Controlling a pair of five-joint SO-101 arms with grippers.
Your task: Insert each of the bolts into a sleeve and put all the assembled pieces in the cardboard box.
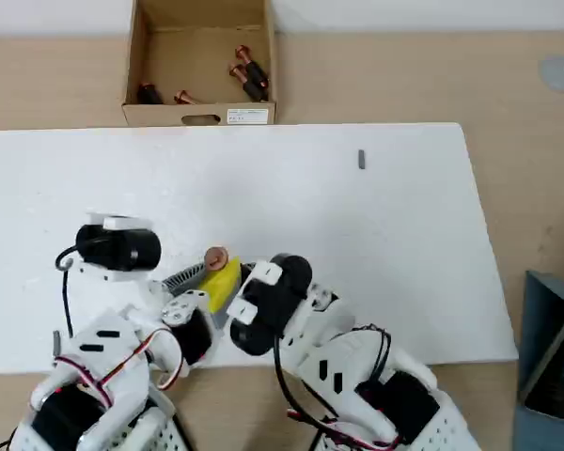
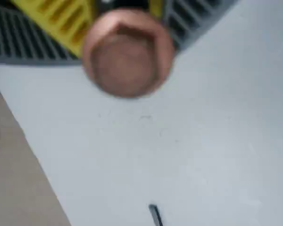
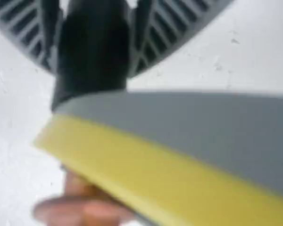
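Left gripper (image 2: 127,12) clamped on bolt (image 2: 127,54); right gripper (image 3: 96,28) clamped on sleeve (image 3: 92,56); from above, bolt head lies at right gripper's ten o'clock.

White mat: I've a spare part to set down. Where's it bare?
Crowded: front centre, where left gripper with the bolt meets right gripper with a sleeve. Bare: white mat to their right, and the strip along the cardboard box.

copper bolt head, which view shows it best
The left wrist view: the copper bolt head faces the camera, large and round. The high view shows it as a small disc from above; the right wrist view catches a blurred edge.
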